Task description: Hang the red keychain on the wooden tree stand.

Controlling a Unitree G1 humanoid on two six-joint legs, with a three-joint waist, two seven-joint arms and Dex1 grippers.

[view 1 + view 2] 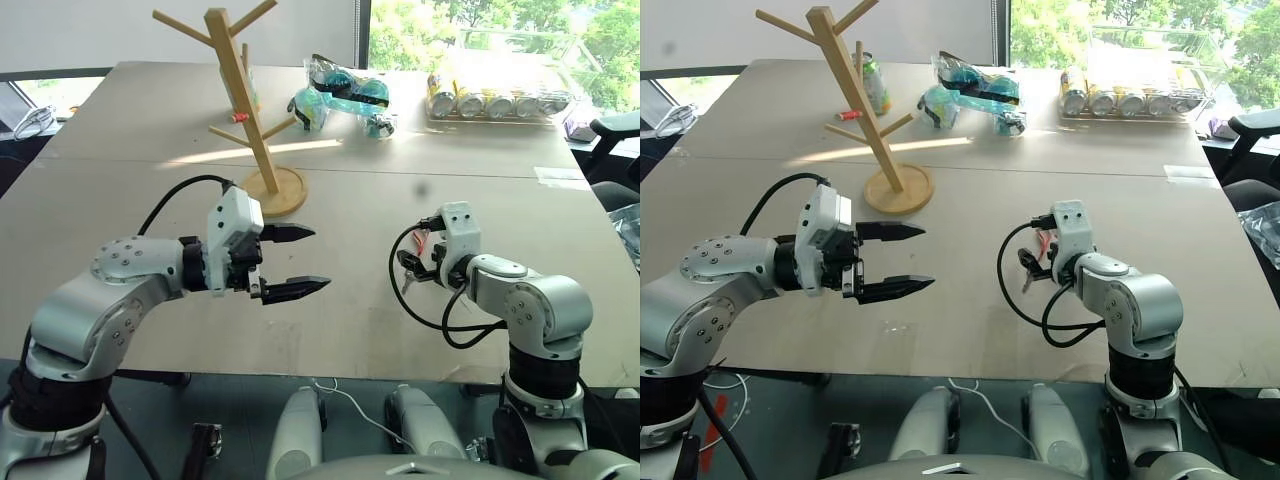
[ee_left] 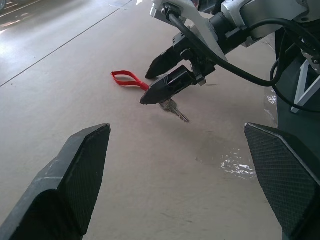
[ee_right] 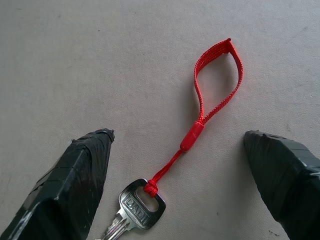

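Red keychain (image 3: 200, 125) lies flat on the table (image 1: 400, 180) between the right gripper (image 3: 185, 185) wide-open, empty jaws, apparently untouched; left gripper (image 1: 295, 262) gapes empty too.

Readable text: one item. The silver key (image 3: 134, 212) tied to the red keychain (image 3: 212, 90) carries embossed lettering on its head, just below the hole where the red cord is knotted. The characters look like "DAIDI", though the reading is uncertain because the letters are shallow and sit at an angle. The cans (image 1: 497, 102) and the wrapped packages (image 1: 343, 93) at the far side of the table (image 1: 350, 300) show print too small to read.
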